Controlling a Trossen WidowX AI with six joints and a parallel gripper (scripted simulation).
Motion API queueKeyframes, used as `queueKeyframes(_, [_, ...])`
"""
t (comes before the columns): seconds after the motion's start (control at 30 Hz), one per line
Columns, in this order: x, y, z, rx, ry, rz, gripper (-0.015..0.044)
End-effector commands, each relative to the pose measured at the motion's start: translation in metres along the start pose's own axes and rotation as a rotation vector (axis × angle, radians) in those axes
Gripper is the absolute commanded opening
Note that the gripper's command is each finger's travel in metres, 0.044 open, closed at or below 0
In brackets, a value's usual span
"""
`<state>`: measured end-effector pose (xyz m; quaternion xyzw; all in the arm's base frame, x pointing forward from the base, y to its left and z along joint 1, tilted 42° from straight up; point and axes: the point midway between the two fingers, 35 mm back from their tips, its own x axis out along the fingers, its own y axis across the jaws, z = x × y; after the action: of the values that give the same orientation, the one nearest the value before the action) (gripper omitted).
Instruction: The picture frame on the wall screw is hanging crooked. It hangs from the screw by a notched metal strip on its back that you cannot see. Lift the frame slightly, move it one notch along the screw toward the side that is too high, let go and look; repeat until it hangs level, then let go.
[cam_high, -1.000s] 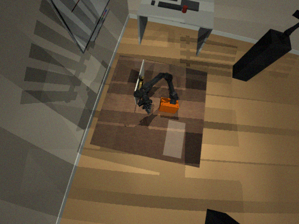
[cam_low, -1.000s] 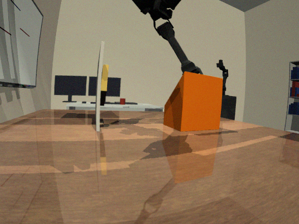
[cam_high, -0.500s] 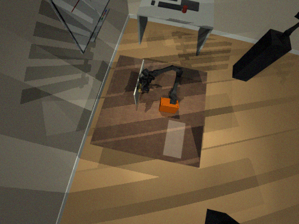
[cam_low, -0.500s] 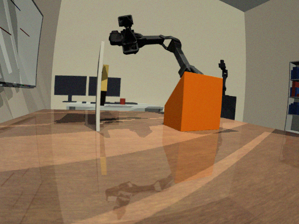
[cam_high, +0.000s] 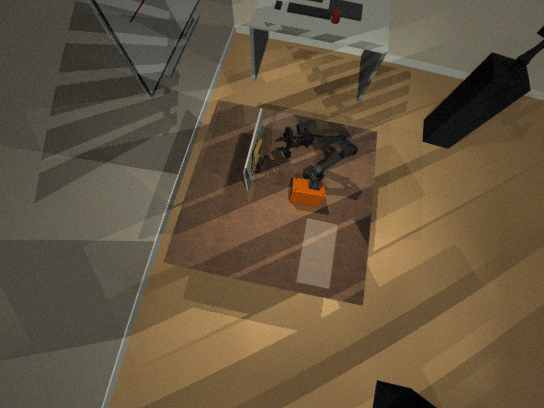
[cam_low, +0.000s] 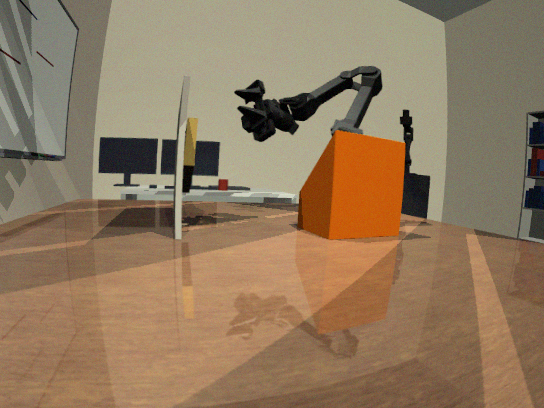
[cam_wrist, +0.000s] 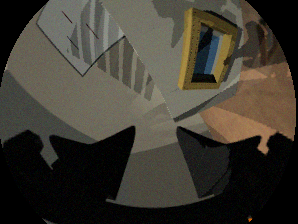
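— Where is the picture frame (cam_high: 257, 154) (cam_low: 190, 142) (cam_wrist: 187, 55)?
— It is on the upright panel (cam_high: 247, 176) (cam_low: 178, 200) (cam_wrist: 227, 97), apart from the gripper (cam_high: 285, 142) (cam_low: 246, 102) (cam_wrist: 156, 129), whose jaws stand spread, with nothing between.
— What could go wrong?
— If the fingers come in tilted, I think they may knock it, and the hidden strip may jump off the screw.
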<state>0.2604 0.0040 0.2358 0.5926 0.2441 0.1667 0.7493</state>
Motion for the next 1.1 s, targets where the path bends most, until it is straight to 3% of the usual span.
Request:
queueKeyframes(0.0, [-0.034,-0.015,0.003,-0.004,-0.167,0.039,0.0260])
queueKeyframes(0.3, [-0.087,-0.054,0.002,-0.080,-0.505,0.077,0.0260])
queueKeyframes(1.07, [-0.088,-0.055,0.002,-0.082,-0.510,0.077,0.0260])
